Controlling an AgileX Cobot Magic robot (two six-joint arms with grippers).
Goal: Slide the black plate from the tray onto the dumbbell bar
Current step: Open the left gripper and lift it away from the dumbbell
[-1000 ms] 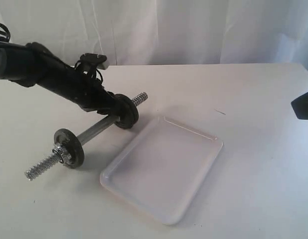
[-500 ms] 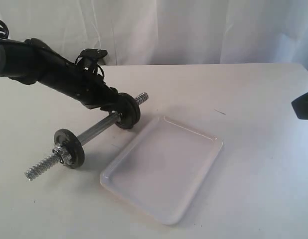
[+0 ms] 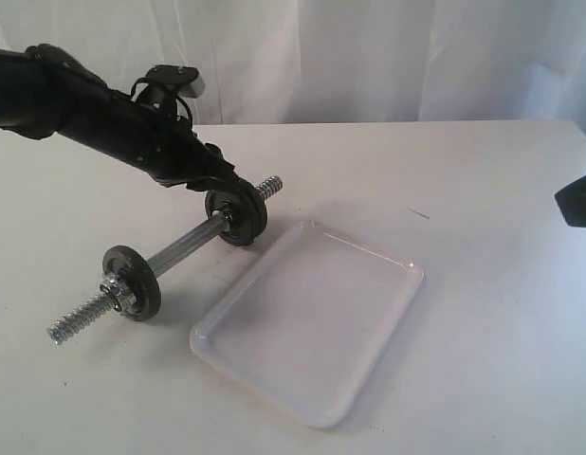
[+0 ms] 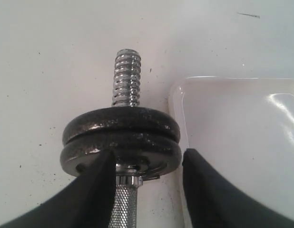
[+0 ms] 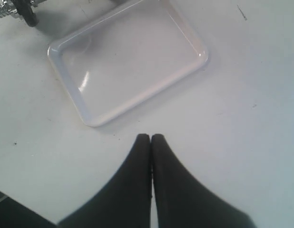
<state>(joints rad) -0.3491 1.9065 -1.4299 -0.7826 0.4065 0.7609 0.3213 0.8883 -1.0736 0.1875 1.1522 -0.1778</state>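
Left pincer (image 4: 148, 156) has drawn back, seemingly off black plate (image 4: 121, 122).

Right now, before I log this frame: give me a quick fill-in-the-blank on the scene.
1. The right pincer is ____.
2. The left pincer is ____, its fingers either side of the dumbbell bar.
3. The tray holds ____; the black plate is on the bar.

Missing words: shut; open; nothing.

A white table (image 3: 483, 171) stands before a pale draped curtain (image 3: 369, 57)
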